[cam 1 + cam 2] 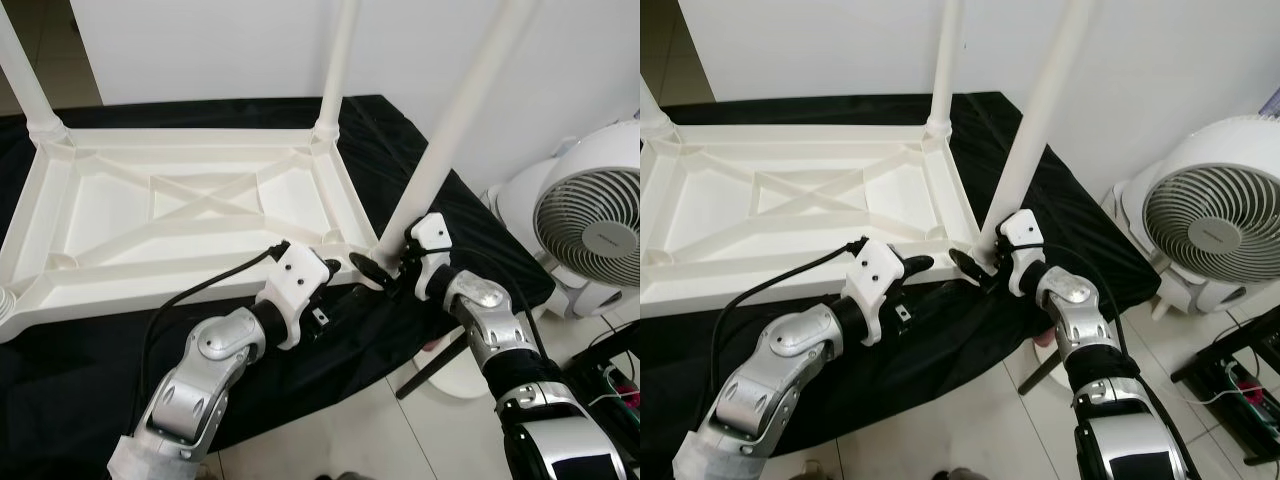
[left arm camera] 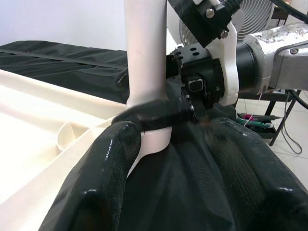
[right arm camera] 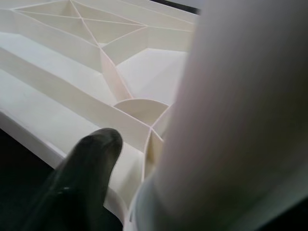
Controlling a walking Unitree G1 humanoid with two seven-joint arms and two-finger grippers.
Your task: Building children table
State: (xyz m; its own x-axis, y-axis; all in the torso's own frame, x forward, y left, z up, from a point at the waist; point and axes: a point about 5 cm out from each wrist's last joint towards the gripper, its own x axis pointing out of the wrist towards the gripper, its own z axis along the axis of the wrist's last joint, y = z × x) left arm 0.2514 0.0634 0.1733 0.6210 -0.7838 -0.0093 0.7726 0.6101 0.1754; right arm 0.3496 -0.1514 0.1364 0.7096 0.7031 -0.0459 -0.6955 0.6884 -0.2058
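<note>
Your right gripper [image 1: 980, 262] is open around the near leg [image 1: 1035, 130] of the upturned table [image 1: 170, 215] on black cloth [image 1: 90, 370]; left gripper [image 1: 325, 268] hovers parted beside. A fan [image 1: 590, 225] stands close; leg tops are cut off.

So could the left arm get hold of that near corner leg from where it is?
Probably yes: the left gripper sits beside the near corner leg, jaws apart, though the right gripper crowds the base.

Head pair from above, two wrist views close in.
Looking forward and down at upturned table [image 1: 180, 210]; both wrist cameras very near the corner leg [image 2: 146, 57], facing each other.
</note>
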